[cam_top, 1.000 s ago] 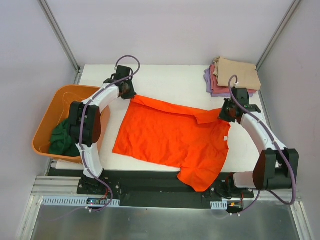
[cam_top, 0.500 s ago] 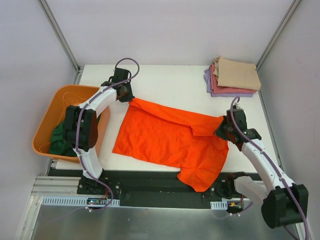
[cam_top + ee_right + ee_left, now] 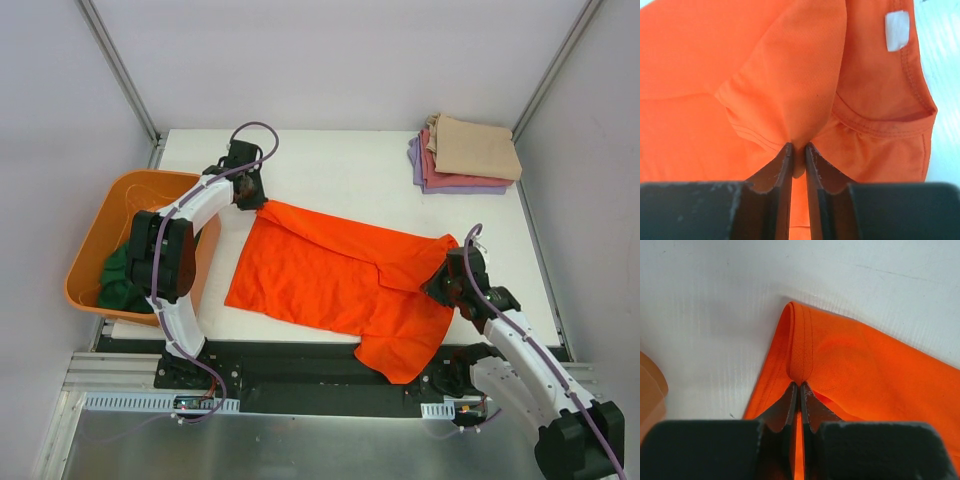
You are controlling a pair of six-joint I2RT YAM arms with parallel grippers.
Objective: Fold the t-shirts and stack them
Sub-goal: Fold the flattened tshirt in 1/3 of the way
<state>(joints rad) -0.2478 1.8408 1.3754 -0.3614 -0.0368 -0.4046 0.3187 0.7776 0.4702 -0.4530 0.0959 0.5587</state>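
The bright orange t-shirt [image 3: 330,270] lies spread across the middle of the white table. My left gripper [image 3: 256,196] is shut on the shirt's far left hem corner [image 3: 799,357], with its jaws pinching a fold of cloth. My right gripper [image 3: 440,283] is shut on the shirt's right sleeve [image 3: 795,100] and holds it folded over the body, next to the collar with its white label [image 3: 897,30]. A dark green t-shirt [image 3: 120,280] lies bunched in the tub. Tan, pink-red and lavender t-shirts sit folded in a stack [image 3: 468,153] at the far right corner.
A rigid orange plastic tub [image 3: 95,235] stands on the table's left end beside my left arm. Grey walls enclose the table [image 3: 350,165] on three sides. The shirt's lower sleeve hangs over the near table edge [image 3: 400,365].
My right gripper has pulled the right sleeve toward the near edge, folding it over the shirt body. My left gripper has kept its grip at the far left corner.
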